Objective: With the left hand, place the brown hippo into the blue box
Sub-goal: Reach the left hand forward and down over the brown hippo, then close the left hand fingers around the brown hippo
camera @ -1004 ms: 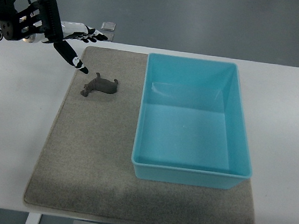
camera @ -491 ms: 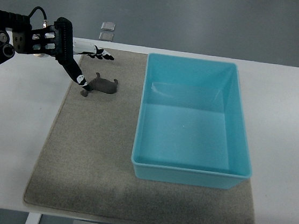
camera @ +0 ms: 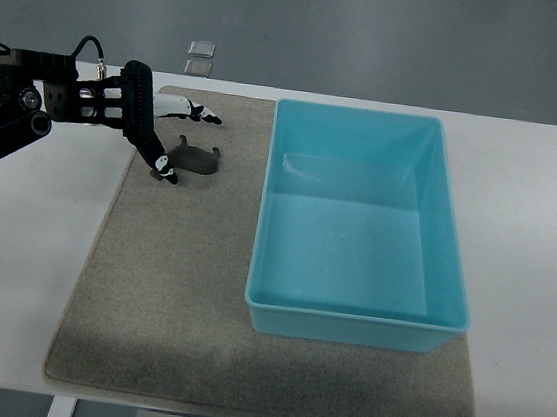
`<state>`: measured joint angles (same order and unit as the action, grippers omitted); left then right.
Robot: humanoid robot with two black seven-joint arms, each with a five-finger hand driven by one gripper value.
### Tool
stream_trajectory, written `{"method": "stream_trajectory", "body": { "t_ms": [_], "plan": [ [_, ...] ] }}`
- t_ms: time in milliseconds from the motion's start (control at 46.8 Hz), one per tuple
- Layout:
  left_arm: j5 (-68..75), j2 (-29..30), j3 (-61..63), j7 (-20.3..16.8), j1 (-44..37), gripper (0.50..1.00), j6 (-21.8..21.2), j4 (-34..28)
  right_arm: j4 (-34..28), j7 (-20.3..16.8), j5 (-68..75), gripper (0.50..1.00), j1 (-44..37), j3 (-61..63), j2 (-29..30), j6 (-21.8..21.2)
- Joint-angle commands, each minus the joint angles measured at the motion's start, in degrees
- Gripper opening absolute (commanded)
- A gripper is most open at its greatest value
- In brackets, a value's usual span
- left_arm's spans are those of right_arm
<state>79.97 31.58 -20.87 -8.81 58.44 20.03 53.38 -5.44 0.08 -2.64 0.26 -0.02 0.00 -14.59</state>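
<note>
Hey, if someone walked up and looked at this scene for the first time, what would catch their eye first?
Probably the big blue box, empty and bright, sitting on the right part of the grey mat. Next, the left robot hand reaching in from the left edge, fingers spread around the head end of the small brown hippo at the mat's far left corner.

The left hand (camera: 157,129) is covering the head end of the brown hippo (camera: 195,161), so whether any finger is actually touching it is too small to tell. The left arm (camera: 13,108) is getting cut off by the picture's left edge (no shoulder showing). The table (camera: 23,240) is running off the bottom edge, legs mostly out of frame.
</note>
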Motion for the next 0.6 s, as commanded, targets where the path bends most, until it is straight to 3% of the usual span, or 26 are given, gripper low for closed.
{"method": "stream_trajectory", "body": {
  "t_ms": [0, 278, 427, 577],
  "plan": [
    [0.09, -0.20, 0.13, 0.02, -0.08, 0.988, -0.79, 0.06, -0.01, 0.01, 0.00, 0.936, 0.00, 0.02, 0.00, 0.00],
    [0.09, -0.29, 1.27, 0.02, 0.01, 0.969, -0.96, -0.03, -0.01, 0.01, 0.00, 0.936, 0.00, 0.02, 0.00, 0.00],
    [0.18, -0.29, 1.54, 0.02, 0.10, 0.847, -0.96, -0.03, -0.01, 0.01, 0.00, 0.936, 0.00, 0.02, 0.00, 0.00],
    [0.18, -0.29, 1.89, 0.02, 0.18, 0.791, -1.66, -0.03, -0.01, 0.01, 0.00, 0.936, 0.00, 0.02, 0.00, 0.00]
  ]
}}
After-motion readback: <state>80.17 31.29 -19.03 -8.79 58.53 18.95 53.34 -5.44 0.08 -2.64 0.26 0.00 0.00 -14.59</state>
